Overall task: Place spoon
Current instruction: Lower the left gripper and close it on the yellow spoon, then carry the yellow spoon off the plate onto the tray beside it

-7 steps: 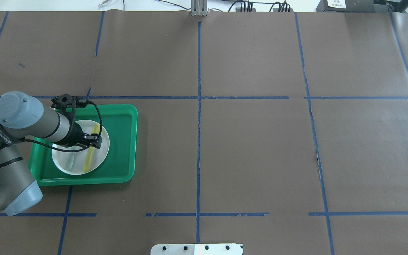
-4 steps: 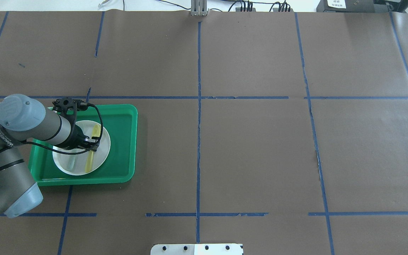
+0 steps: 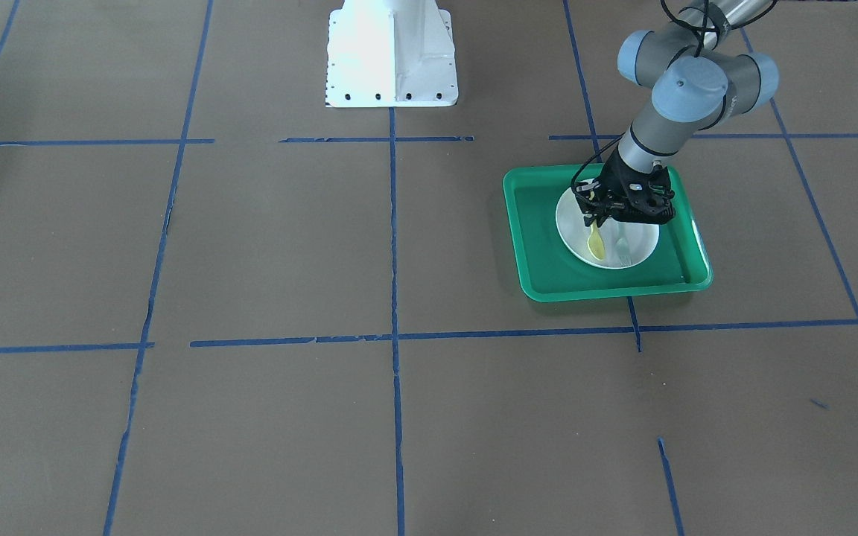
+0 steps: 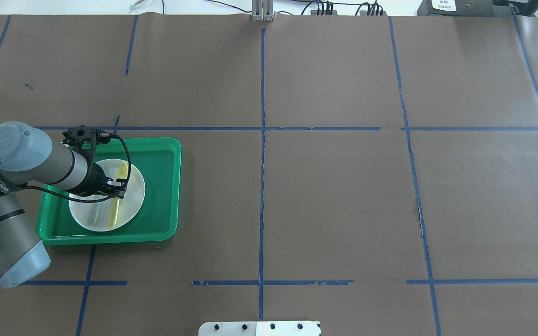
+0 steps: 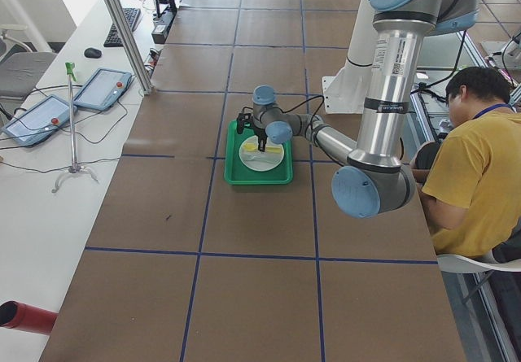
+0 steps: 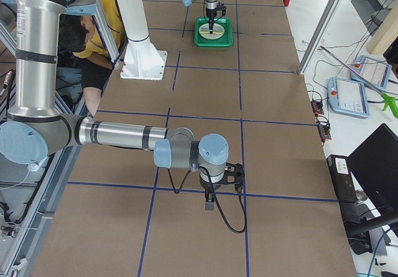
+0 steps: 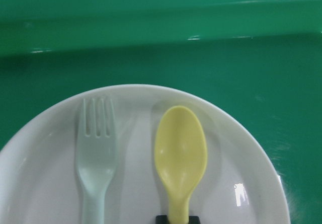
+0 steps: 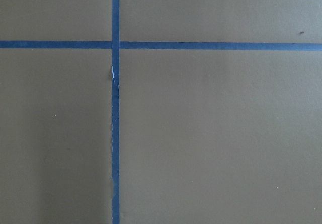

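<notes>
The pale-yellow spoon is over the white plate in the green tray, beside a pale grey fork. My left gripper stands upright over the plate and is shut on the spoon's handle about midway. In the front-facing view the spoon sticks out below the left gripper. The left wrist view shows the spoon's bowl face up next to the fork on the plate. My right gripper hangs over bare table far away; I cannot tell whether it is open or shut.
The tray sits on brown paper with blue tape lines, on the robot's left side. The white robot base is at the table's edge. A seated operator is beside the table near the robot.
My left arm and gripper have shifted slightly to the view's left, and the spoon has moved with them. The plate and tray stay in place.
</notes>
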Tool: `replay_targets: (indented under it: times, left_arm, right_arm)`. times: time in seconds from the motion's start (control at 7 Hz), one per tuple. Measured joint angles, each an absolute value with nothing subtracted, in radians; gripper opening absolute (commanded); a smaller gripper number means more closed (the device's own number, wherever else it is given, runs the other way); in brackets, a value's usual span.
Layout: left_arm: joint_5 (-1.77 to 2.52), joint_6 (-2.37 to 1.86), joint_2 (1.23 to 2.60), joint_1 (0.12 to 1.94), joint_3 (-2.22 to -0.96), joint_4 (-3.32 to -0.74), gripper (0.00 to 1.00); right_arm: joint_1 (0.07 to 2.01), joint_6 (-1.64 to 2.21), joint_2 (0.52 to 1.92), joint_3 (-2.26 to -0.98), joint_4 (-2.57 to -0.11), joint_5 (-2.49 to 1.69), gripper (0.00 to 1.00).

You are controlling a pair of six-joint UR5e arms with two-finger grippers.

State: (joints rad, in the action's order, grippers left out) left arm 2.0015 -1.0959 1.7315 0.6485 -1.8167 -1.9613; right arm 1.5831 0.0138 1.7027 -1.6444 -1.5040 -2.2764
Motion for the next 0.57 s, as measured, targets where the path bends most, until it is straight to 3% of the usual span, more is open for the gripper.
replay_targets:
  times: [0.43,0.57]
  left_arm:
    - [1.992,-1.224,1.877,0.633,-1.789,-1.85,0.0]
    - [1.99,-1.243,1.912,0.617,-1.762,-1.845,0.55]
  right_arm:
    - [1.583,0.014,1.703,-1.644,-1.505,-2.276,1.0]
    - [1.583,0.014,1.703,-1.644,-1.505,-2.276,1.0]
